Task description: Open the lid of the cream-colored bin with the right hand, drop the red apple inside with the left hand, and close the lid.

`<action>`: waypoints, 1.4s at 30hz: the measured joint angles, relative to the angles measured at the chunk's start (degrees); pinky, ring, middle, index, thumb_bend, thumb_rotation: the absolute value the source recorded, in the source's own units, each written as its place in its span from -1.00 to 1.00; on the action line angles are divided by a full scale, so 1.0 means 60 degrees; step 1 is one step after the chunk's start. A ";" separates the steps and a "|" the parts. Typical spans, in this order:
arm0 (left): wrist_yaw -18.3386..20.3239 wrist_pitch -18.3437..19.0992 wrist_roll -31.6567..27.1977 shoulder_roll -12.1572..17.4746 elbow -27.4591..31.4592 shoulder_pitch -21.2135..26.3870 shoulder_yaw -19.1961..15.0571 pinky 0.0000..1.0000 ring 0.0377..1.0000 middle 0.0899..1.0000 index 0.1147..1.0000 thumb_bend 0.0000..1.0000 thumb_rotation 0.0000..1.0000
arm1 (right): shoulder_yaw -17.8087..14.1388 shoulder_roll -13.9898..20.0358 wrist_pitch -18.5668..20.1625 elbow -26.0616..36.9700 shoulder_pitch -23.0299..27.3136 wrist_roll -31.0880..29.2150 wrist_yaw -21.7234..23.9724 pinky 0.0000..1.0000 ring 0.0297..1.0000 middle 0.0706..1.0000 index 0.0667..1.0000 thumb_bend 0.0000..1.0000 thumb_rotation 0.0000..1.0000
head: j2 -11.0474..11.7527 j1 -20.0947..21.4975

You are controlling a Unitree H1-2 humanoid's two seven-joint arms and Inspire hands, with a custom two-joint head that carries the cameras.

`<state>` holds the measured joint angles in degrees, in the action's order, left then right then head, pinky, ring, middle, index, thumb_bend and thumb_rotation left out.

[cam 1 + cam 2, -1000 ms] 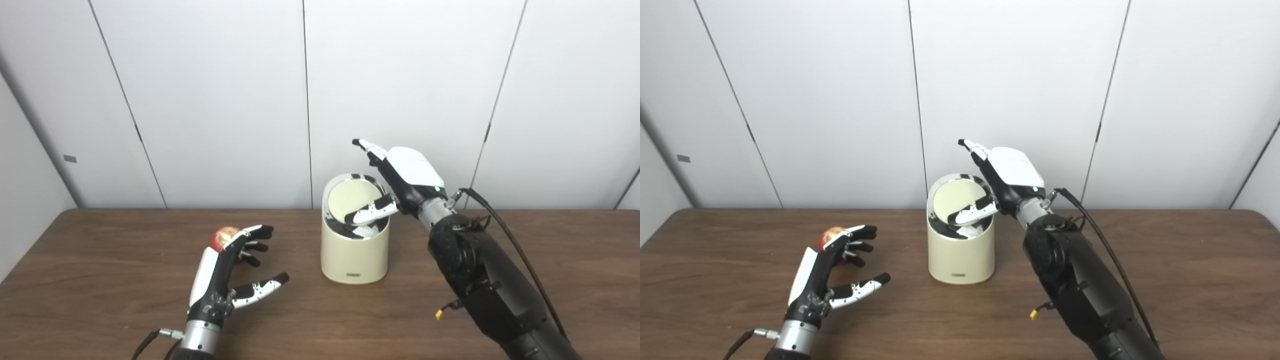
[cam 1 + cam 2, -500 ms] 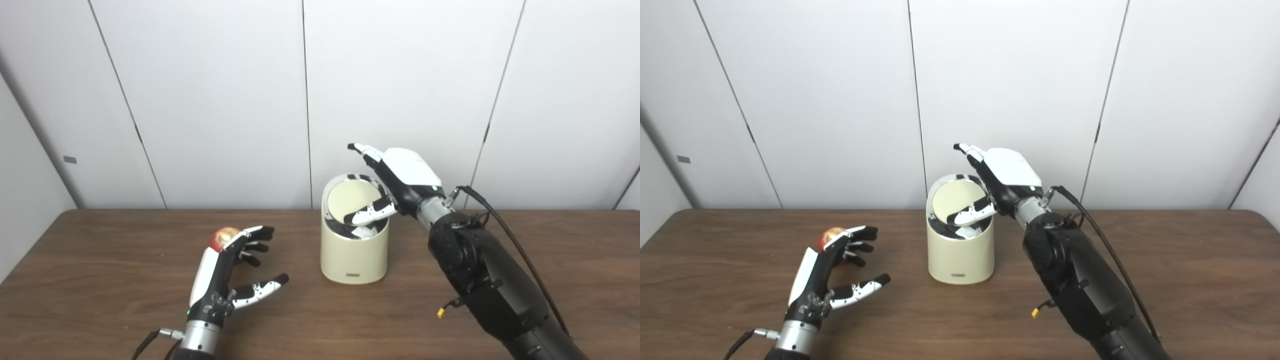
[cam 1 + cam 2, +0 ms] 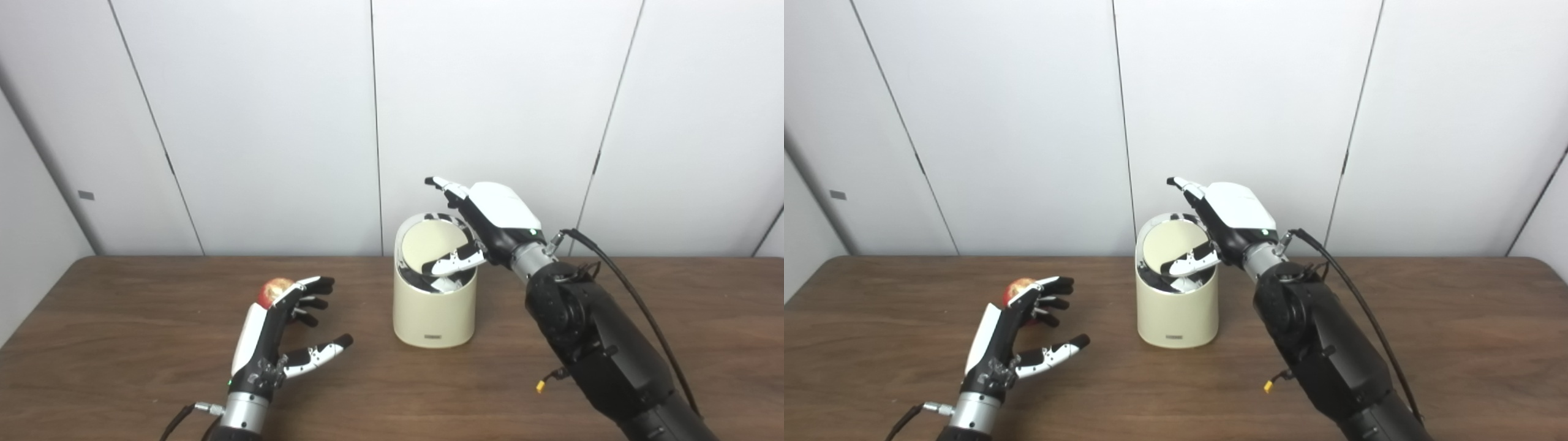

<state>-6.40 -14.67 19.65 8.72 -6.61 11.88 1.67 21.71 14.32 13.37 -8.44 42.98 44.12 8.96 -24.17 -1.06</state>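
Dark-brown wood grain ran the width of the long table point(image 3: 122, 343), which met a wall of white panels point(image 3: 275, 122) along its far edge. Wide stretches of bare tabletop lay open to the left, right and front of the work.

Near the middle, toward the far edge, stood the cream-colored cylindrical bin point(image 3: 434, 306), upright, its round swing lid point(image 3: 429, 245) shut, flush within the shiny rim. The right hand point(image 3: 487, 223), black with a white back, sat at the bin's upper right rim, fingers spread; its thumb point(image 3: 453, 263) lay over the front part of the closed lid, and one finger pointed up and left above the rim. It grasped nothing; whether it touched the lid could not be told. Its black arm point(image 3: 594, 343) crossed the table's right half.

Well left of the bin, the left hand point(image 3: 275, 331) hovered released, fingers parted, thumb pointing toward the bin. The small red apple point(image 3: 274, 291) rested on the table just behind its fingertips point(image 3: 321, 283), partly hidden by them.
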 measured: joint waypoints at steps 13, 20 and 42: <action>-0.0006 -0.0010 0.0017 -0.0002 -0.0190 0.0067 0.0017 0.10 0.34 0.46 0.49 0.32 -0.85 | -0.0119 0.0079 0.0006 0.0430 -0.0166 0.0176 0.0044 0.24 0.53 0.75 0.77 0.76 -0.47 | 0.0000 0.0000; -0.0005 -0.0011 0.0012 -0.0001 -0.0190 0.0067 0.0020 0.08 0.33 0.45 0.48 0.32 -0.86 | -0.0150 0.0071 0.0024 0.0443 -0.0181 0.0178 0.0059 0.31 0.58 0.77 0.79 0.73 -0.48 | 0.0000 0.0000; -0.0006 -0.0009 0.0014 0.0004 -0.0190 0.0072 0.0021 0.09 0.34 0.46 0.49 0.33 -0.86 | -0.1477 0.0511 0.0086 0.1534 -0.0289 -0.0126 0.0048 0.16 0.57 0.75 0.78 0.69 -0.54 | -0.0029 0.0015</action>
<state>-6.43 -14.73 19.74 8.75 -7.75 12.31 1.79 12.85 17.39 13.89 0.77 41.25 43.36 9.24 -24.35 -0.97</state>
